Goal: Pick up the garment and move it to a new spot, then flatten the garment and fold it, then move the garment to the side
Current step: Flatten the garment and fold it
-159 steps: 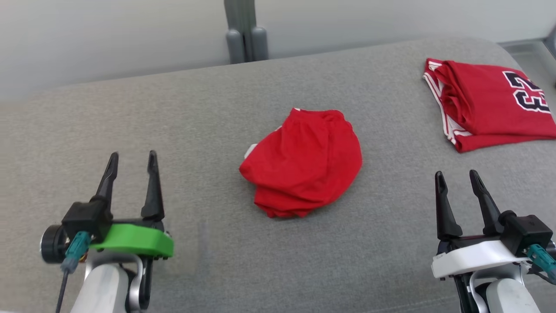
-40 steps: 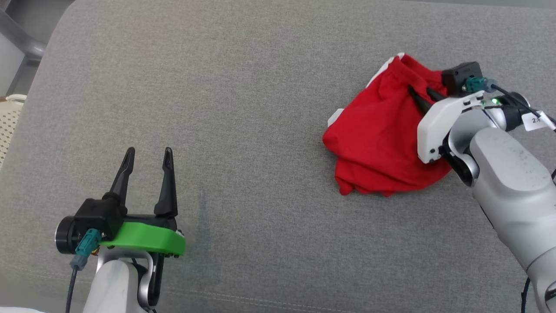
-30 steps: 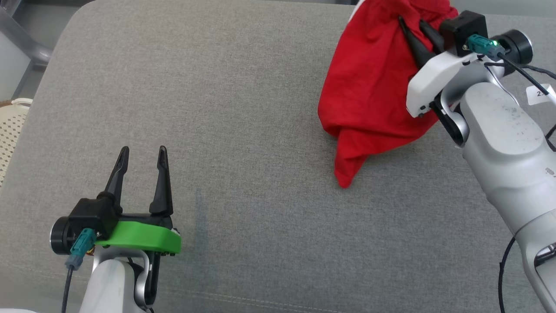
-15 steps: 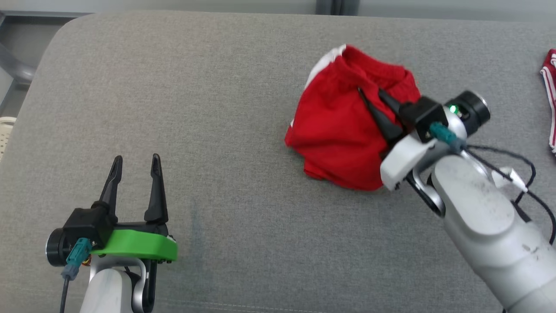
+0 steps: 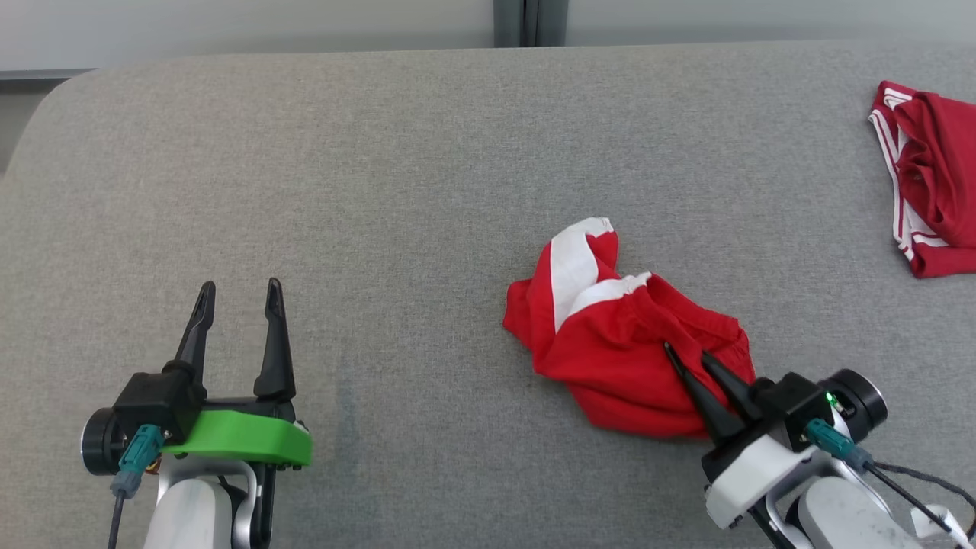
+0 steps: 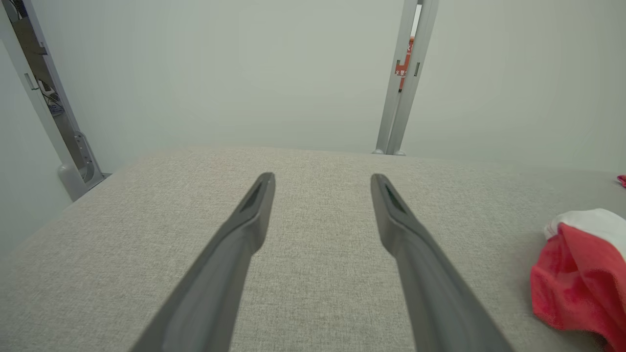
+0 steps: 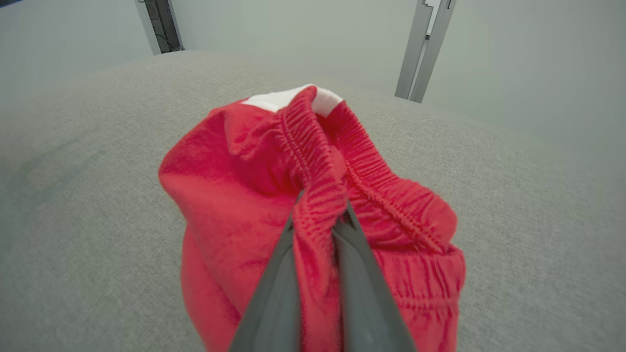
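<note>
Our right gripper (image 5: 686, 351), with its two long dark fingers, is squeezed almost closed on the stretchy waistband of the crumpled red cloth shorts with a white stripe (image 5: 610, 358). In the right wrist view we see a fold of the ribbed red band pinched between the two fingers. The shorts lie in a lumpy heap on the big grey cloth-covered surface (image 5: 381, 191). In the head view they are toward the right side and the near edge. The white stripe shows at the far left part of the heap.

Our left gripper (image 5: 239, 286), the one with the green plastic base, is spread wide with nothing between its fingers. It is at the lower left, well apart from the shorts, and its fingers point away from us. In the left wrist view we see a bit of the shorts at the right edge.

At the far right edge lies a second red cloth garment with thin white stripes (image 5: 930, 175), well apart from the shorts. Behind the grey surface is a pale wall with a grey upright post (image 5: 522, 23).
</note>
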Motion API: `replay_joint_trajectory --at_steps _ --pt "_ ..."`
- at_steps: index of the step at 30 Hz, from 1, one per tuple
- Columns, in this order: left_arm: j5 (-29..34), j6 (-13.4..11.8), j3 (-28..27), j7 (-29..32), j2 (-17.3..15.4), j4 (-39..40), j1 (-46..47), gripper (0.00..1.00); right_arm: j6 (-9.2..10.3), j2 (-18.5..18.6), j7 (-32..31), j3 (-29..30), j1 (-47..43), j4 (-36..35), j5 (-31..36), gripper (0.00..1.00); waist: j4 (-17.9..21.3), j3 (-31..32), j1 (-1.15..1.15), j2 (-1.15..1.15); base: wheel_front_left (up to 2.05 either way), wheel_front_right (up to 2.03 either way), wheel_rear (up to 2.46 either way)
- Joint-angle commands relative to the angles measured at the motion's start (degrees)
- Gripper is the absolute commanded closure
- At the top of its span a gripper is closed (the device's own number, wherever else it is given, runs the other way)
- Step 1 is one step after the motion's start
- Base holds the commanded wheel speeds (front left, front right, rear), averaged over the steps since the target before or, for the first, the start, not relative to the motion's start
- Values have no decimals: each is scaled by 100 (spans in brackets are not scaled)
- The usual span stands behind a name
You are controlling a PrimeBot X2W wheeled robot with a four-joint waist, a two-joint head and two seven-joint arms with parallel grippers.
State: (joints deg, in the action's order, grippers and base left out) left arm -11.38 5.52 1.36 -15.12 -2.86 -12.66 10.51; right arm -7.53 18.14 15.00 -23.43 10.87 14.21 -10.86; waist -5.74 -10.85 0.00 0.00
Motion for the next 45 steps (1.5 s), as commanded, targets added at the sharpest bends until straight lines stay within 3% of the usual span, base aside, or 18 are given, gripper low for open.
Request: replay_joint_trajectory --at_steps 1,2,3,13,20,29,36,38,45 --pt "19 8 -26 -1 -9 -1 -92 0 9 -52 22 111 -170 -100 -38 56 58 43 0 0 0 0 0" --pt "24 12 -33 -1 -10 -3 -98 0 9 -73 23 173 -256 -138 -39 8 73 49 0 0 0 0 0" --pt "26 15 -33 -1 -10 -4 -105 0 10 -115 23 268 -355 -208 -59 0 90 58 0 0 0 0 0" --pt "35 36 14 -1 -10 -51 -155 0 9 -186 21 701 -443 -695 -170 0 151 169 0 0 0 0 0" --pt "9 38 77 -1 -10 -39 -176 0 9 8 -24 688 159 -231 -399 0 94 184 0 0 0 0 0" --pt "-50 18 152 -1 -10 -46 -105 0 10 170 -871 140 1066 623 -1068 0 -107 104 0 0 0 0 0" --pt "-124 -54 191 -1 -9 -32 -156 0 9 233 -1564 -145 844 846 -1983 0 -249 80 0 0 0 0 0" --pt "-134 -57 174 -1 -9 -10 -199 0 9 316 -1623 -220 824 748 -2109 100 -244 61 0 0 0 0 0" --pt "-148 -62 217 -1 -9 1 21 0 9 462 -1258 -157 1319 616 -1955 100 -282 -123 0 0 0 0 0"
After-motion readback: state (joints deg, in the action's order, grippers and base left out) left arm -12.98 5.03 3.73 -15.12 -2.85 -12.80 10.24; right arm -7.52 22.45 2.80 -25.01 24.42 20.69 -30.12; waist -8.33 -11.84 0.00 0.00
